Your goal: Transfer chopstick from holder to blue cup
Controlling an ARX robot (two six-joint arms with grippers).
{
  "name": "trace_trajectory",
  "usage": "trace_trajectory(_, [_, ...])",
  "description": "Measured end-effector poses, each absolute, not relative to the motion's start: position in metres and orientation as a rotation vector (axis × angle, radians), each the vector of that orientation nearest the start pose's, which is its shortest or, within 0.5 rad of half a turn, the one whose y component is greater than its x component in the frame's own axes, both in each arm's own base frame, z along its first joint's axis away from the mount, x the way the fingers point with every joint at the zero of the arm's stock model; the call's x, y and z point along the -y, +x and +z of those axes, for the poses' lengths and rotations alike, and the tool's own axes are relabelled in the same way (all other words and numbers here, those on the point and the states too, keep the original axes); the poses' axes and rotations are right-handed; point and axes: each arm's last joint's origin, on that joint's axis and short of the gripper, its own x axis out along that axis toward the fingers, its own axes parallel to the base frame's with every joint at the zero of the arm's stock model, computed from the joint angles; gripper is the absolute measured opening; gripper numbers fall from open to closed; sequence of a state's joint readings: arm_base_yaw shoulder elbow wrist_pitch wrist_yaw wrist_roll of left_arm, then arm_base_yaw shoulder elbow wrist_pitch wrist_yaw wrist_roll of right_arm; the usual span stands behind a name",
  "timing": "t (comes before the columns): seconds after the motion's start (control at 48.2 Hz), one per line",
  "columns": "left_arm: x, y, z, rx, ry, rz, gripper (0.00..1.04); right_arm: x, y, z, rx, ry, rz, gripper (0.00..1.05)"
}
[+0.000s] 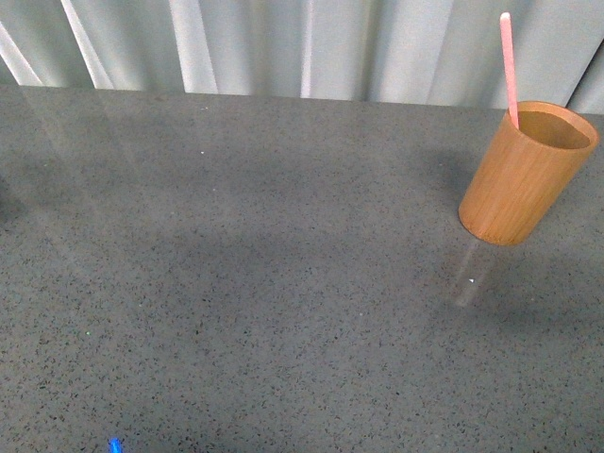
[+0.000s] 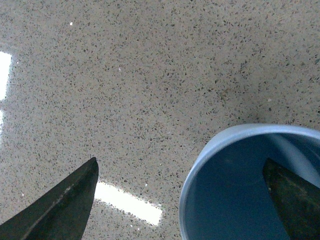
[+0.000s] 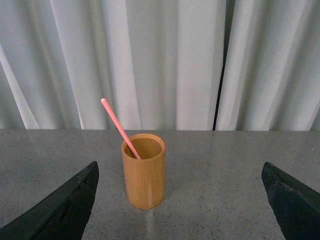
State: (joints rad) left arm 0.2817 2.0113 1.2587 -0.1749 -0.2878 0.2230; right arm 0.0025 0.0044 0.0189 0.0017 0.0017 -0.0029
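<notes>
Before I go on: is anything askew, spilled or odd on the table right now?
Nothing stands out. The holder stands upright with the chopstick leaning inside it, and nothing is spilled. The blue cup sits below the open left gripper, whose jaws straddle its rim.

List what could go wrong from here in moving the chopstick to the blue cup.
1. The chopstick is thin and leans in the holder. The open right gripper might miss it, or tip the holder while lifting it out.
2. One finger of the open left gripper shows over the mouth of the blue cup. It may block the drop or nudge the cup.
</notes>
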Motion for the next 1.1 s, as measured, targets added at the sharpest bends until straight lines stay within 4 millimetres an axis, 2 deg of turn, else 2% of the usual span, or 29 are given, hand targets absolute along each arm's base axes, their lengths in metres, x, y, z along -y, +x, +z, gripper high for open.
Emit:
trace_trajectory(0.352, [-0.114,0.406,0.127,-1.051,0.165,0.385,0.52,0.0,0.097,0.17,0.016,-0.003,0.001,0.95])
trace_trajectory(0.601, [-0.099,0.411,0.124,-1.074,0.153,0.334,0.04,0.0,0.097,0.17,0.016,-0.003,0.001,0.95])
trace_trajectory(0.705, [-0.095,0.411,0.132,-1.07,0.162,0.313,0.04,0.0,0.097,0.17,0.016,-0.003,0.001,0.95])
trace_trajectory(0.892, [-0.073,0.394,0.169,-1.017,0.218,0.207,0.04,0.0,0.097,0.17,0.016,-0.003,0.001,0.95])
trace_trajectory(0.954, [-0.052,0.381,0.185,-0.995,0.242,0.128,0.04,0.0,0.097,0.17,0.016,-0.003,0.001,0.95])
trace_trajectory(1.099, [0.021,0.343,0.217,-0.958,0.325,-0.103,0.04,0.0,0.097,0.17,0.016,-0.003,0.001,0.95])
